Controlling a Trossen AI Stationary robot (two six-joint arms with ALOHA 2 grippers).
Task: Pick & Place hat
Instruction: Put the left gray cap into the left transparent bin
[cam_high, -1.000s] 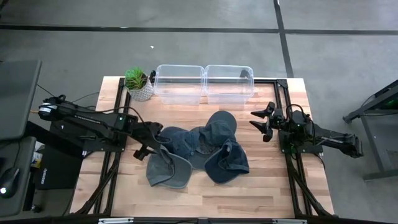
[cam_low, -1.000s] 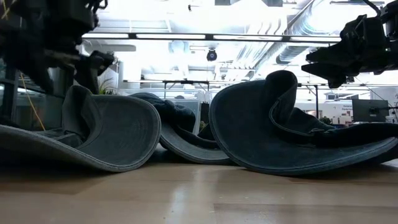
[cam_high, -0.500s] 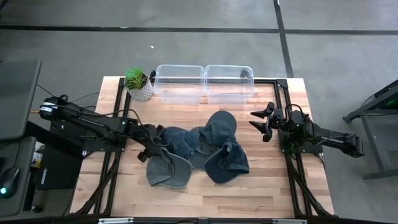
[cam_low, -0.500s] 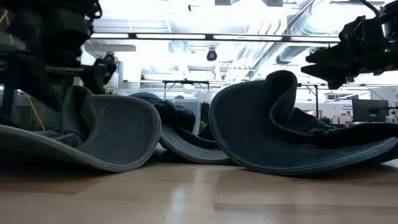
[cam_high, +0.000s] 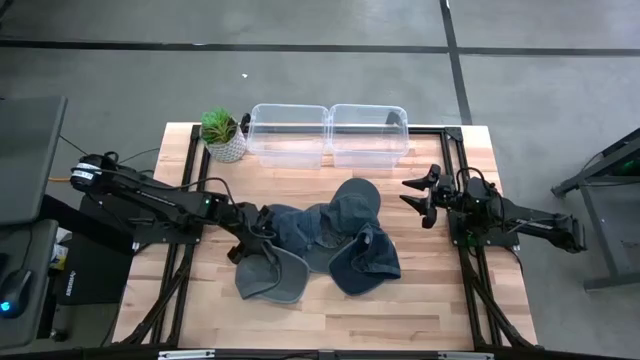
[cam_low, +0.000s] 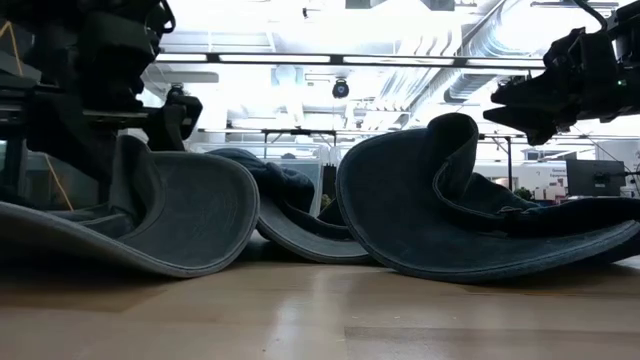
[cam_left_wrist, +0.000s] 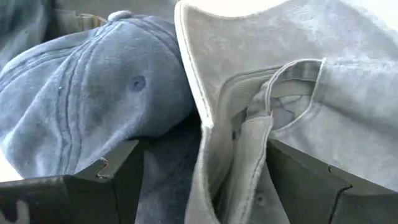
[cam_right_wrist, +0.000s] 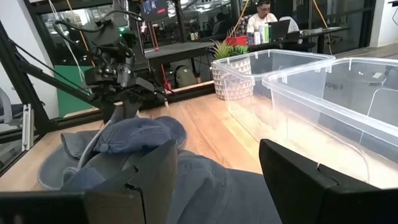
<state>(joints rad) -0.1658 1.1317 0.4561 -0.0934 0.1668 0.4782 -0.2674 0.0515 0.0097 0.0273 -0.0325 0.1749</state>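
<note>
Several dark blue denim caps lie in a heap at the table's middle. The nearest-left one (cam_high: 270, 277) (cam_low: 175, 215) sits upturned on its crown, with a neighbour's crown (cam_left_wrist: 93, 93) (cam_high: 290, 224) beside it. My left gripper (cam_high: 247, 243) (cam_left_wrist: 199, 171) is open and low over the upturned cap's back rim (cam_left_wrist: 202, 124), one finger on each side of it. My right gripper (cam_high: 416, 198) (cam_right_wrist: 217, 165) (cam_low: 520, 100) hovers open above the table's right side, clear of the caps. My left gripper straddles the upturned cap's back rim, by the strap opening (cam_left_wrist: 292, 87), coming from the table's left and slanting down. I cannot tell whether either finger touches the cloth. The cap rests on the table.
Two clear plastic bins (cam_high: 288, 133) (cam_high: 368, 133) stand side by side at the table's far edge, with a small potted plant (cam_high: 222, 134) to their left. Bare wood shows along the near edge and at both sides. A person sits at a desk far beyond the table (cam_right_wrist: 264, 15).
My left gripper has moved toward the table's right and down, from beside the heap to astride the upturned cap's back rim. The caps have stayed put.
</note>
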